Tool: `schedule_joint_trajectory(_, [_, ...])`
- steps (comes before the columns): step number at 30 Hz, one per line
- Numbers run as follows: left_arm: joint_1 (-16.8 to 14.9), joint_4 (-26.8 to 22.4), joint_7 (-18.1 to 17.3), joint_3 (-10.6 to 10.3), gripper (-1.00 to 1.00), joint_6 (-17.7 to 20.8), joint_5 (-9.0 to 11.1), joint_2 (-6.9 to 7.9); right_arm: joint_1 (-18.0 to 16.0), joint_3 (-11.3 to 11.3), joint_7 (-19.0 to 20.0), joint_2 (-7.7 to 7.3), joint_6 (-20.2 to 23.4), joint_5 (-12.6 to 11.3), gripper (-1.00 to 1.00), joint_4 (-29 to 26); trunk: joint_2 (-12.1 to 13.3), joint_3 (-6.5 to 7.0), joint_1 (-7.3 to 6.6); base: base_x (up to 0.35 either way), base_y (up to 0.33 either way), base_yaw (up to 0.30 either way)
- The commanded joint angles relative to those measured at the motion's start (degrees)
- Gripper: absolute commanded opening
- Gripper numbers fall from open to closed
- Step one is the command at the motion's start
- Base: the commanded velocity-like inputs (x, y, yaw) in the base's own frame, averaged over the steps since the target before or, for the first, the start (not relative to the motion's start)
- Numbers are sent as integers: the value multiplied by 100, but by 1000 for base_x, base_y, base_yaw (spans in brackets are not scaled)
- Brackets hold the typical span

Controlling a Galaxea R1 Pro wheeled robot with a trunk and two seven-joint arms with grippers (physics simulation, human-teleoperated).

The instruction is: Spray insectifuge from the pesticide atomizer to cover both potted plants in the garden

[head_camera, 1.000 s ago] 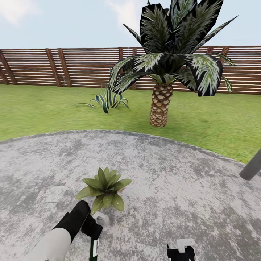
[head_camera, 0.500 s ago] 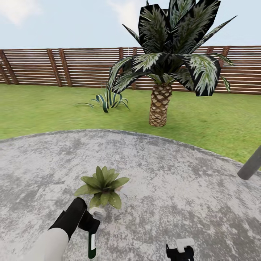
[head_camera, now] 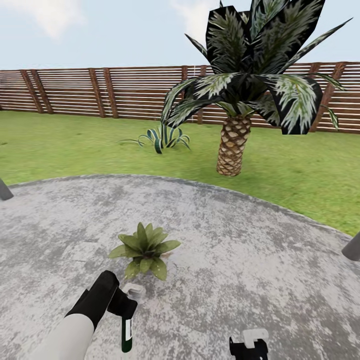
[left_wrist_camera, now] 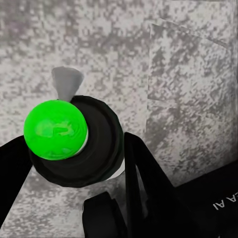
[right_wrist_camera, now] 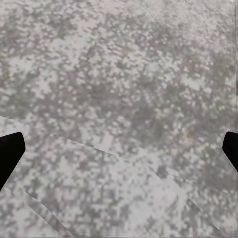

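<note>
The pesticide atomizer (head_camera: 127,331) is held by the left gripper (head_camera: 123,306) above the grey paving (head_camera: 240,250), low in the head view. The bottle hangs downward from the clamp, and its pale spray head (head_camera: 134,291) is turned toward the potted plant (head_camera: 145,248). This hold is judged to be chosen so that the nozzle faces the leaves while the body is kept clear of them. In the left wrist view the dark bottle (left_wrist_camera: 79,144) is seen end-on, pinched between the two black fingers (left_wrist_camera: 141,178), with a bright green disc on its end and the grey nozzle (left_wrist_camera: 66,83) projecting beyond it.

The plant stands on the paving well inside its curved edge, just beyond the nozzle and not touching it. One such rosette is seen here; where the second stands cannot be told. The palm (head_camera: 233,145) and the striped agave (head_camera: 162,138) are rooted on the lawn (head_camera: 60,150) before the wooden fence (head_camera: 100,92), well apart from the work.

The right gripper (head_camera: 248,345) is carried low above bare paving, at the bottom edge of the head view. In the right wrist view its jaws are spread wide, the fingertips (right_wrist_camera: 10,151) lying at opposite edges, with nothing between them. It is probably kept idle and out of the spray's path.
</note>
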Motion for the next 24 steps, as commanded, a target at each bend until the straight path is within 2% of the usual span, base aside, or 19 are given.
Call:
schedule_joint_trajectory(1, [-3,-15,-49,45,-100,23,-59,-9,-2,49,-8,-18,-14,-29,100,9,-2,-5,1,76,-65,4])
schedule_joint_trajectory(6, [-82,-18,-49,38,-100,66,-59,-36,-3,49,-13,10,-14,-31,100,1,-2,-5,1,11,-9,1])
schedule_joint_trajectory(7, [-226,-40,-49,35,-100,458,-59,-2,-2,49,-13,-2,-14,-39,100,1,-2,-5,1,0,0,0])
schedule_joint_trajectory(13, [-206,-46,352,46,-100,478,-30,158,-3,49,-19,9,-14,-39,100,1,-2,-5,1,0,0,28])
schedule_joint_trajectory(18, [-226,-64,399,57,-100,488,0,32,-1,49,-22,2,-14,-40,100,1,-2,-5,1,0,0,233])
schedule_joint_trajectory(24, [-227,-68,400,70,-100,487,2,6,-1,49,-22,2,-14,-40,100,1,-2,-5,1,144,-89,47])
